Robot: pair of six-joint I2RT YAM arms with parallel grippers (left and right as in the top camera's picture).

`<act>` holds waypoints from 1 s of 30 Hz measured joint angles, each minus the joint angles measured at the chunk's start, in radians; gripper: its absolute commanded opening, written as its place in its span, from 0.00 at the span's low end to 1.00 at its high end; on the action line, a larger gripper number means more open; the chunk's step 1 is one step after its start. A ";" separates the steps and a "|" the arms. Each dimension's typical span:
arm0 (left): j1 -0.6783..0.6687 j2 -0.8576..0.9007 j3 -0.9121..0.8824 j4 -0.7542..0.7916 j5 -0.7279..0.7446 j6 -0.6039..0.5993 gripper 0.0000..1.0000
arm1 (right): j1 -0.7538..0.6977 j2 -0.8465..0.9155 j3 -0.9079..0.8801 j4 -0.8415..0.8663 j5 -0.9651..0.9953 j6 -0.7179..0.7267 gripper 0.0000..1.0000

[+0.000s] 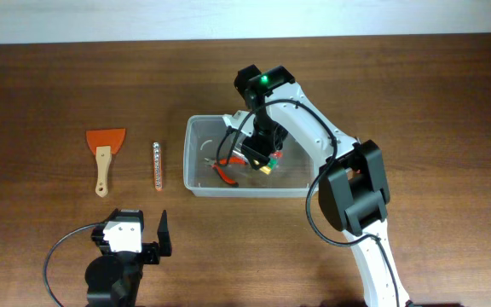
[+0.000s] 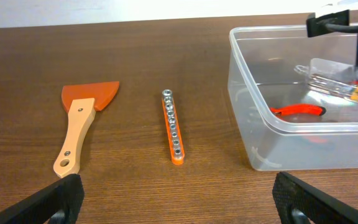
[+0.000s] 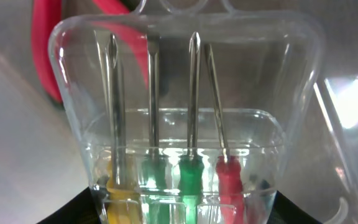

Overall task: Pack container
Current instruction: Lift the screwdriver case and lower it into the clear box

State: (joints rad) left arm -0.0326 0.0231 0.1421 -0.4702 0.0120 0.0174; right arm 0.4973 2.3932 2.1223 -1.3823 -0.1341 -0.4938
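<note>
The container [image 1: 191, 162] sits near the middle of the counter [image 1: 49, 94], a clear bin with a rim. The right hand [image 1: 261, 157] reaches down inside it, clamped on a small clear screwdriver case [image 1: 265, 162] with its fingers partway apart to the case's width. I cannot tell whether the case touches the container's floor. Red-handled pliers [image 1: 224, 171] lie on that floor, just left of the case.

To the container's left, well apart from it, an orange socket strip [image 1: 156, 165] lies on the counter. Farther toward the left edge is a scraper [image 1: 103, 159] with an orange blade and a wooden handle. The left hand [image 1: 133, 230] hovers near the front edge with its fingers spread wide, holding and touching nothing.

The overhead view alone shows both arms and the whole layout. The right wrist view fills with the case and shows four screwdrivers inside, handles yellow, green, green and red, with a red pliers handle blurred behind. The left wrist view looks low across the counter. It shows the row of metal sockets on the strip, the hole in the scraper's handle, and the pliers seen over the container's near rim.
</note>
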 measured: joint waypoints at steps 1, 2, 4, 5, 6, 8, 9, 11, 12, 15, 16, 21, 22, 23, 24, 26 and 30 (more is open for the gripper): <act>0.000 0.000 0.000 0.000 0.000 0.000 0.99 | 0.000 0.001 -0.003 0.012 0.000 0.000 0.58; 0.000 0.000 0.000 0.000 0.000 0.000 0.99 | 0.000 0.001 -0.008 0.021 -0.002 0.000 0.58; 0.000 0.000 0.000 0.000 0.000 0.000 0.99 | 0.000 0.001 -0.024 0.034 -0.004 0.000 0.59; 0.000 0.000 0.000 0.000 0.000 0.000 0.99 | 0.000 0.002 -0.034 0.038 -0.004 0.000 0.59; 0.000 0.000 0.000 0.000 0.000 0.000 0.99 | 0.000 0.002 -0.043 0.038 -0.005 0.000 0.59; 0.000 0.000 0.000 0.000 0.000 0.000 0.99 | 0.000 0.003 -0.056 0.038 -0.007 0.000 0.59; 0.000 0.000 0.000 0.000 0.000 0.000 0.99 | 0.000 0.004 -0.060 0.039 -0.007 0.001 0.60; 0.000 0.000 0.000 0.000 0.000 0.000 0.99 | -0.004 0.004 -0.062 0.042 -0.007 0.000 0.63; 0.000 0.000 0.000 0.000 0.000 0.000 0.99 | -0.005 0.004 -0.062 0.044 -0.007 -0.001 0.62; 0.000 0.000 0.000 0.000 0.000 0.000 0.99 | -0.012 0.004 -0.062 0.045 -0.007 0.000 0.63; 0.000 0.000 0.000 0.000 0.000 0.000 0.99 | -0.015 0.004 -0.062 0.045 -0.008 0.000 0.63; 0.000 0.000 0.000 0.000 0.000 0.000 0.99 | -0.034 0.004 -0.062 0.044 -0.007 0.001 0.77; 0.000 0.000 0.000 0.000 0.000 0.000 0.99 | -0.038 0.004 -0.062 0.045 -0.008 0.002 0.81; 0.000 0.000 0.000 0.000 0.000 0.000 0.99 | -0.040 0.004 -0.062 0.044 -0.008 0.002 0.84; 0.000 0.000 0.000 0.000 0.000 0.000 0.99 | -0.042 0.004 -0.062 0.042 -0.008 0.004 0.88; 0.000 0.000 0.000 0.000 0.000 0.000 0.99 | -0.043 0.004 -0.062 0.039 -0.009 0.002 0.90; 0.000 0.000 0.000 0.000 0.000 0.000 0.99 | -0.043 0.004 -0.062 0.034 -0.016 0.001 0.92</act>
State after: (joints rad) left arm -0.0326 0.0231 0.1421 -0.4702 0.0120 0.0177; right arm 0.4538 2.3970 2.0602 -1.3483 -0.1497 -0.4927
